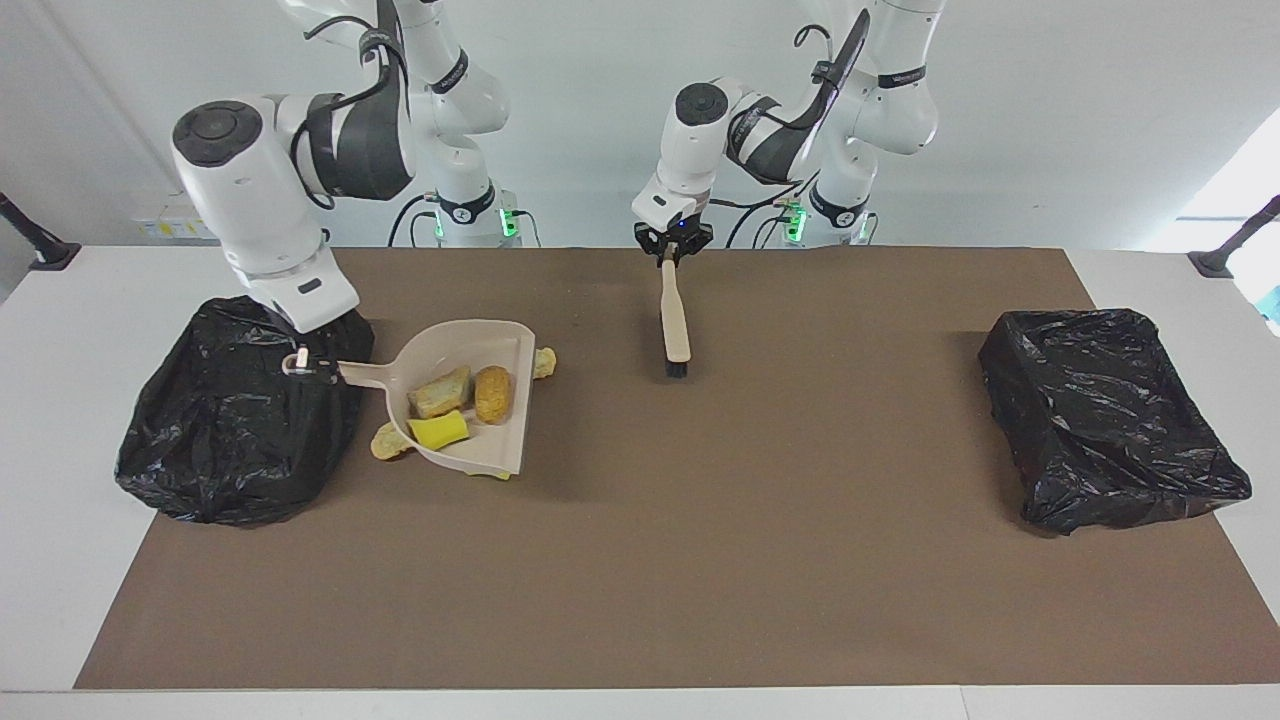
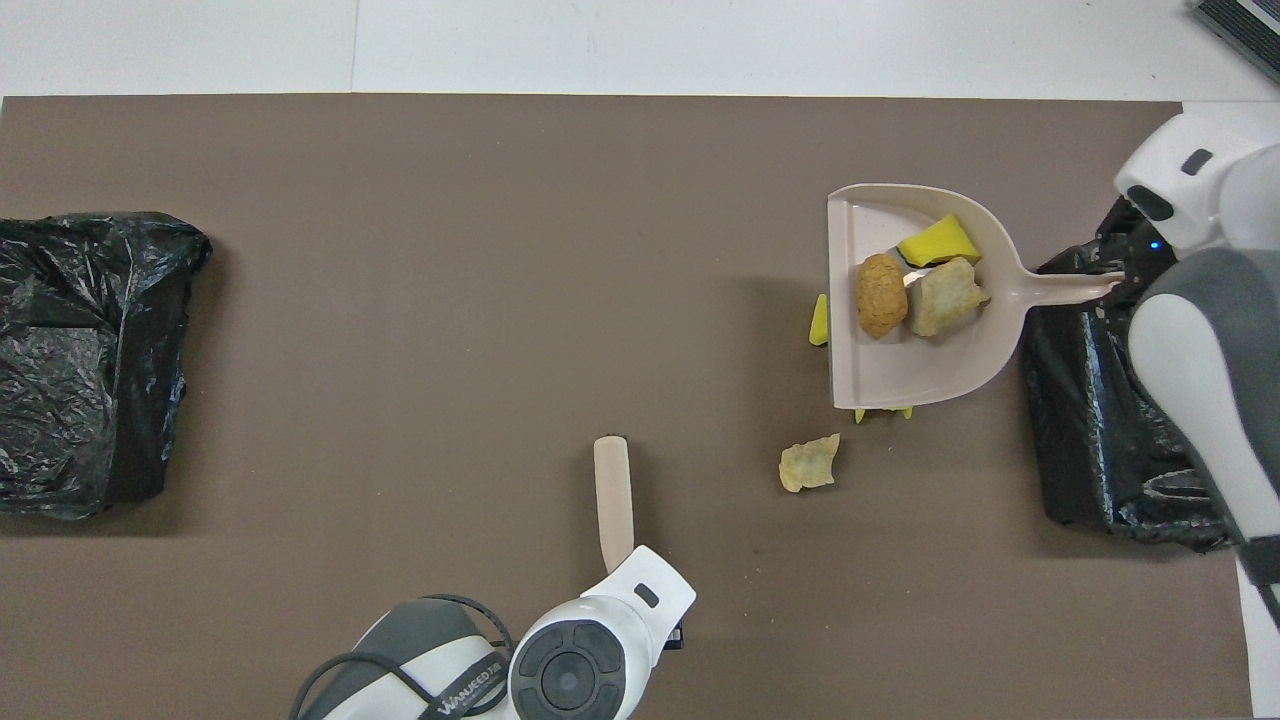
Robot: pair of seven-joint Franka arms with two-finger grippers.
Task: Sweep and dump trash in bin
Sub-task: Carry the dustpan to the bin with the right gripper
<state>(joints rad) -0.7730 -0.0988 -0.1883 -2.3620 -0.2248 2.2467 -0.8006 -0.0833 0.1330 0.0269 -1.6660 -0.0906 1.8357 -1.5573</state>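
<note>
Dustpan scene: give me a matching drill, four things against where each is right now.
Things:
1. dustpan
2. brush
3. yellow sponge bit
4. pale crusty chunk

Places:
A. lying in the pan
B. hanging from the left claw
C. loose on the brown mat
D. held by its handle in the right claw, beside a black-lined bin

Pairs: 1-D, 2-B, 3-A, 4-C

I see the dustpan [image 1: 470, 400] raised beside the bin [image 1: 240, 410] at the right arm's end, three trash pieces [image 1: 465, 400] in it, more trash [image 2: 810, 463] on the mat [image 1: 700, 560] beneath. The brush [image 1: 676, 325] hangs mid-table; a second bin [image 1: 1105, 415] sits at the left arm's end.
</note>
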